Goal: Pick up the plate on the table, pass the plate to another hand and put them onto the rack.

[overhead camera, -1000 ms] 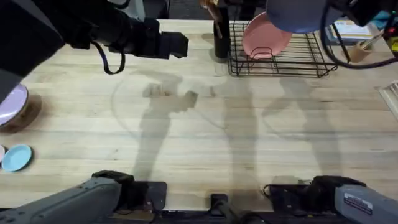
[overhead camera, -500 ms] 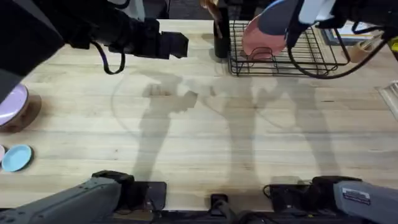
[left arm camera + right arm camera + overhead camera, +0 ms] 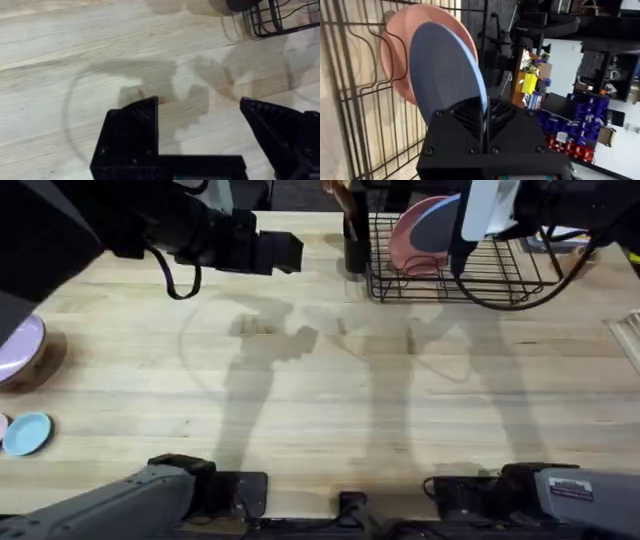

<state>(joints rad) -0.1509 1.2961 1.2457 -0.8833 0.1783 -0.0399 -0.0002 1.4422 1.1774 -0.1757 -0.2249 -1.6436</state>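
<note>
Overhead view: the plate [image 3: 441, 218] stood on edge over the rack [image 3: 500, 275], up at about one o'clock on the table [image 3: 330, 410], and what a position that was.
Plate: blue, tilted upright, its face just beside the pink plate [image 3: 412, 242] that sat in the rack's slots; from the right wrist view the plate [image 3: 447, 80] overlapped the pink plate [image 3: 400, 60], though touching or apart I could not tell.
Right gripper: the right gripper [image 3: 485, 117] was clamped on the plate's rim, edge pinched between its jaws.
Left gripper: the left gripper [image 3: 200, 130] hung with its jaws spread wide and nothing between them, bare wood below.
Done, by my reading: pick-up and hand-over looked finished, since the plate was in the right arm's grasp and the left was empty.
Left to do: seating the plate in a slot and letting go; whether its lower edge had reached the wires was hidden.
Risk: a knock against the pink plate looked possible, given how close they stood.
Surface: pale wooden planks with plain grain, arm shadows across the middle.
Nine o'clock: a lilac dish [image 3: 18, 345] at the edge, with a small light-blue dish [image 3: 27, 432] nearer eight.
Room: beyond the rack, the right wrist view showed dark shelving [image 3: 580, 80] crowded with coloured bits and blue bins [image 3: 587, 112].
</note>
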